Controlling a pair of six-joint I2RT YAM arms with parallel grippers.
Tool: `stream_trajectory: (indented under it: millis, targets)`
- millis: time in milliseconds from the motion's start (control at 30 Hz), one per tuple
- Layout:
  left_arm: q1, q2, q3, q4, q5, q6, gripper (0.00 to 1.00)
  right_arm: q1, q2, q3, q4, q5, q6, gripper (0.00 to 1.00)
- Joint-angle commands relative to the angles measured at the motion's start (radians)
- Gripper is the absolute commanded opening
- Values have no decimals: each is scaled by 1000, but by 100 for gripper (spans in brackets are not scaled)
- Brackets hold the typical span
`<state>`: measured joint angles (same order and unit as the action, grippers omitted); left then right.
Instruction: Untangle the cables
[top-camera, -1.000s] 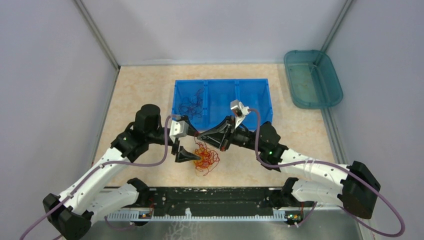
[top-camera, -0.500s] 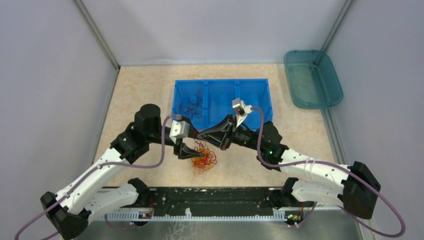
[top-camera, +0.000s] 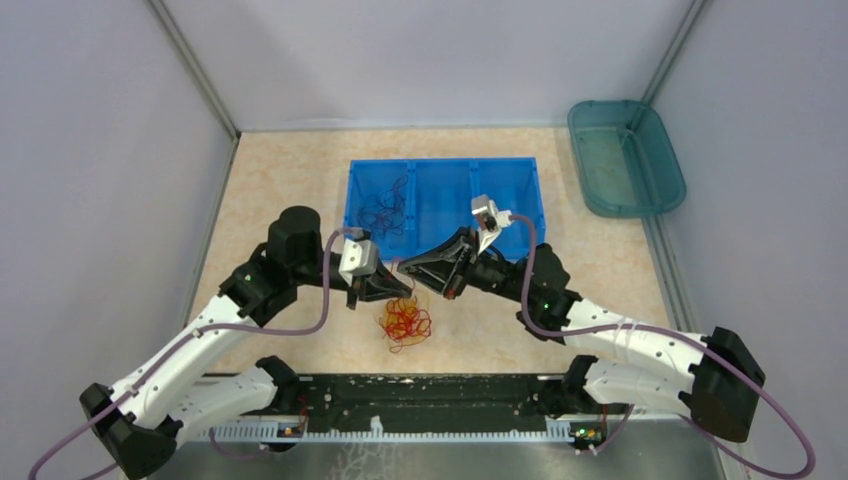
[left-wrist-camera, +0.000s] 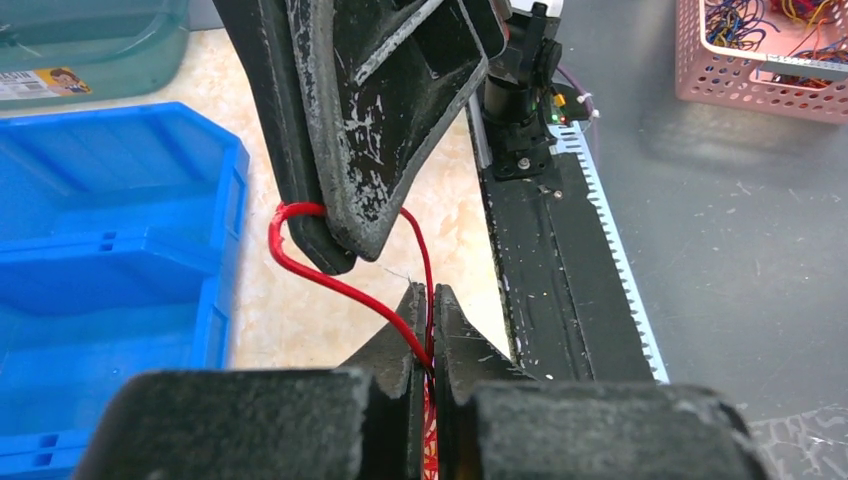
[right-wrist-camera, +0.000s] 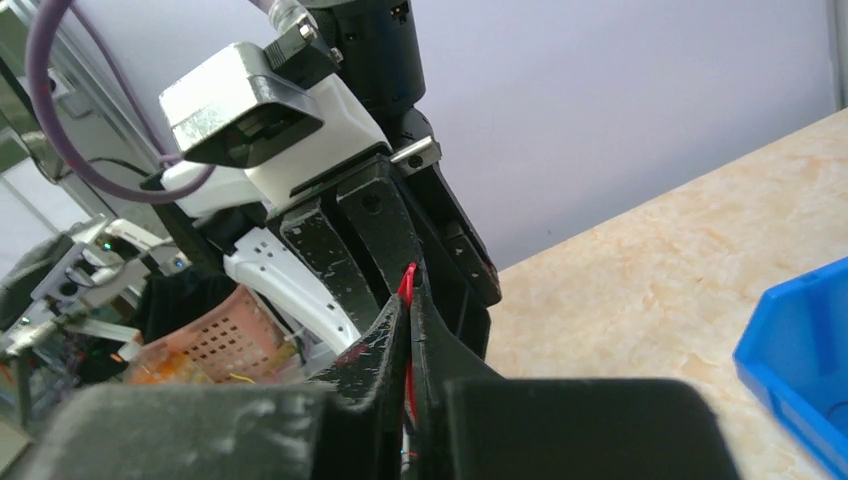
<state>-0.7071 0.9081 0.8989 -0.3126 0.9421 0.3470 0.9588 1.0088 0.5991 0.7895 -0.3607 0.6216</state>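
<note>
A tangle of red and yellow-orange cables (top-camera: 403, 325) lies on the table in front of the blue bin. Above it my two grippers meet tip to tip. In the left wrist view my left gripper (left-wrist-camera: 427, 290) is shut on a red cable (left-wrist-camera: 330, 280). That cable loops up around a finger of the right gripper (left-wrist-camera: 310, 235). My right gripper (right-wrist-camera: 408, 290) has its jaws almost together with the same red cable (right-wrist-camera: 407, 283) pinched between them. Seen from above, the left gripper (top-camera: 403, 290) sits just below the right gripper (top-camera: 405, 268). Dark cables (top-camera: 385, 212) lie in the bin's left compartment.
The blue three-compartment bin (top-camera: 440, 163) stands just behind the grippers. A teal tub (top-camera: 625, 155) sits at the back right. A black toothed rail (top-camera: 420, 395) runs along the near edge. A pink basket of cables (left-wrist-camera: 760, 50) stands off the table.
My left gripper was open at the tangle; it has shut on a red cable and risen toward the right gripper. The right arm has shifted slightly right.
</note>
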Motion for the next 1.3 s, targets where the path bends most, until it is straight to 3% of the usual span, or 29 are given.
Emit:
stream_trajectory:
  millis: [0,33,100,200,267,433,667,933,1267]
  targets:
    - [-8,5,38,-14,-12,16,0,-7,-22,27,76,25,2,24]
    - [-8,8,52,-14,-12,10,0,-8,-31,11,77,35,0,43]
    - [-8,19,86,-9,-2,-19,0,-8,-65,-25,72,52,-13,65]
    - [-8,30,139,4,3,-64,0,-7,-142,-103,25,72,-57,84]
    - [-7,35,170,9,8,-92,0,-8,-203,-162,-20,106,-96,87]
    - [-8,53,227,16,29,-163,0,-8,-309,-253,-72,178,-172,89]
    - [-8,85,283,34,43,-226,0,-8,-91,-86,22,109,-263,86]
    - [-8,111,363,13,54,-237,0,-1,198,20,197,29,-197,66]
    - [-8,161,537,13,70,-245,0,11,309,-97,313,101,-148,50]
